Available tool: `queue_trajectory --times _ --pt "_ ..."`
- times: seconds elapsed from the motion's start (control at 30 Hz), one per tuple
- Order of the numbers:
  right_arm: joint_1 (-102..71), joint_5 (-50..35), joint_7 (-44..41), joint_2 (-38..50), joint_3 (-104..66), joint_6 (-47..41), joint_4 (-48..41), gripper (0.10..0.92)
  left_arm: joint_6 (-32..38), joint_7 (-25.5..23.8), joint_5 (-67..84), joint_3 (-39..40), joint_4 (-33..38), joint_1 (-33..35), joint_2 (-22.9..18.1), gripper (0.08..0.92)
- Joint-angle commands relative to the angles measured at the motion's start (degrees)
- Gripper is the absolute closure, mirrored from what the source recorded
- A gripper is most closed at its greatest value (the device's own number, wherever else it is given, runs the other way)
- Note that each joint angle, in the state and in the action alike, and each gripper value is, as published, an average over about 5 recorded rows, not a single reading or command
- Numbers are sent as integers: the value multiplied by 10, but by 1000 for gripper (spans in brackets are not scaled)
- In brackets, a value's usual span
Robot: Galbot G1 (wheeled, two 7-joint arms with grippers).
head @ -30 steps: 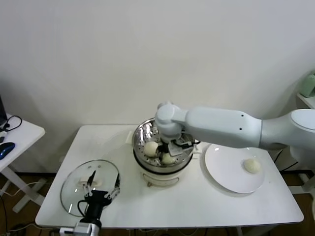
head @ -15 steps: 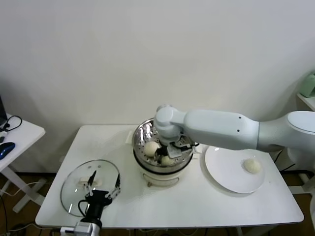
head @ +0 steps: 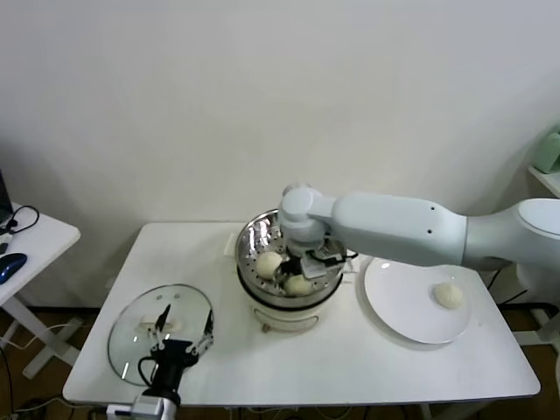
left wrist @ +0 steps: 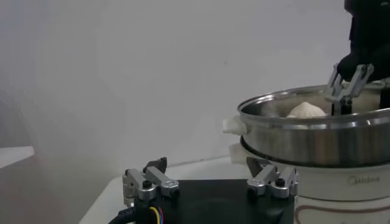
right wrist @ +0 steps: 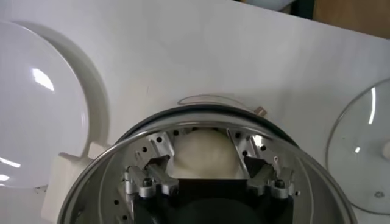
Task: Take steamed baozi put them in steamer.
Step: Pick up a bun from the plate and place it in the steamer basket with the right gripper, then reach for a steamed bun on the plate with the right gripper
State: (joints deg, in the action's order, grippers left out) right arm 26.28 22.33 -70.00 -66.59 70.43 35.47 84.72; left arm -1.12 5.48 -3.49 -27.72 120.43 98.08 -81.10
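Your right gripper (head: 308,268) is down inside the steamer (head: 249,241), and its fingers (right wrist: 159,146) now stand spread wide on either side of a steamed baozi (right wrist: 203,155) that rests on the perforated floor near the front wall. A second ago those fingers were already mostly open. Now the bun sits between them, released; from the wrist view you cannot tell whether the pads touch it. In the head view the arm's wrist is at about the same height as in the previous frames, and the bun at the front of the basket shows more of itself beside the fingers.

You can see two buns in the steamer from the head: one at the left side (head: 269,262) and the just-released one (head: 297,285) toward the front. One more baozi (head: 449,295) lies on the white plate (head: 394,306) to the robot's right of the steamer, where it lay a second ago.

Your left gripper (head: 184,335) is parked low over the near-left part of the table (head: 350,367), its fingers apart with nothing between them, hovering by the glass lid (head: 131,337). It has not shifted across the three head frames.
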Motion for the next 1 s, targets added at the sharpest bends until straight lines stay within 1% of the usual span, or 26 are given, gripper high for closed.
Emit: queue_trajectory --times 0.03,0.17,0.23,0.3,0.43,0.5,0.57,0.67,0.73,0.87,1.0 --pt "17 -19 -5 6 -28 10 -18 203 0 0 0 -1 -2 -2 1 177" --pt "28 -31 -9 22 -72 -3 -36 203 -1 0 0 -1 -4 -6 3 177" --pt "36 -51 -16 41 -91 -31 -44 203 -1 0 1 -2 -5 -9 6 177" --pt "52 -106 -25 70 -92 -98 -52 203 -2 -1 3 -2 -6 -11 8 177" --pt "90 -290 -36 144 -48 -258 -78 203 -1 -6 4 -7 -9 -15 10 177" --pt "98 -361 -36 181 -25 -308 -91 203 1 -7 6 -11 -10 -17 11 177" --pt "97 -394 -36 221 -14 -338 -102 203 2 -8 10 -14 -8 -18 12 177" --pt "82 -408 -37 278 -13 -360 -118 203 4 -10 14 -16 -4 -15 15 177" --pt "67 -399 -36 313 -14 -366 -126 203 6 -11 15 -17 -2 -14 15 177" --pt "17 -342 -32 368 -41 -364 -136 203 3 -17 13 -19 0 -18 16 177" --pt "-47 -294 -22 396 -94 -360 -147 203 2 -18 13 -20 1 -25 20 177"
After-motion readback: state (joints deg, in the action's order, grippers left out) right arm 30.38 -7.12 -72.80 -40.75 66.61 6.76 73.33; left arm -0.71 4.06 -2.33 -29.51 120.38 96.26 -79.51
